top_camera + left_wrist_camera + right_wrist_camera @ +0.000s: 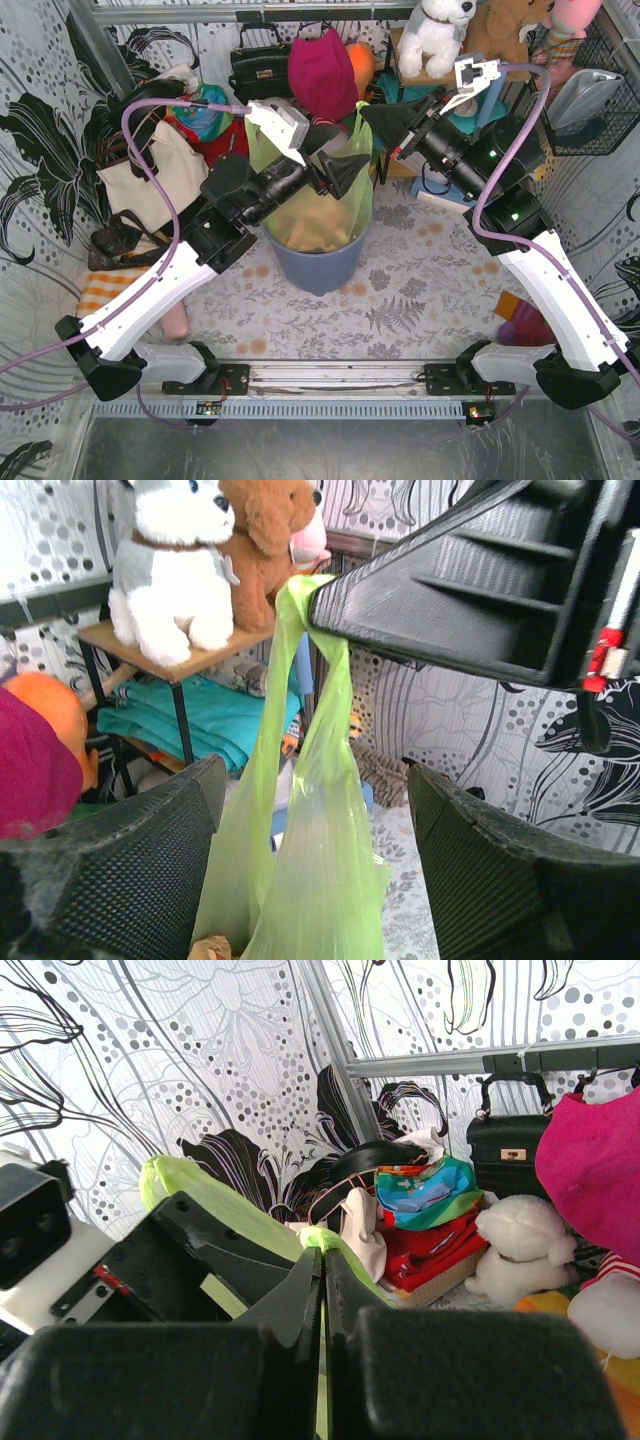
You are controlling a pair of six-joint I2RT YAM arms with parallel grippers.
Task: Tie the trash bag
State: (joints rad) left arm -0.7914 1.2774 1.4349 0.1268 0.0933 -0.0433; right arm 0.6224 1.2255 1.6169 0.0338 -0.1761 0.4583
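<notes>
The trash bag [318, 215] is seated in a round bin [315, 270] near the middle of the tabletop [420, 290]. Its upper part is drawn up into two narrow bands that meet in one gathered point above the bin's far rim. No knot can be seen, so the tying is judged unfinished. The left gripper [335, 153] is spread wide with nothing held, and the bands hang between its fingers, apparently touched by neither. The right gripper [368, 113] is clamped on the gathered top, with a fold of green film pinched between its closed fingers. Everything is carried by that single pinch, so the slick film could slide out if it is pulled harder, and the bands would then drop back into the bin. A sharp upward tug could stretch or tear the thin plastic, or lift the light bin with it. A closing left gripper could catch one band only. The bag is thin, translucent and crinkled, with tan paper showing through its lower part. The bin is smooth, hard plastic and the fingers are ribbed black plastic. Soft toys [435, 35] are seen by the far edge.
</notes>
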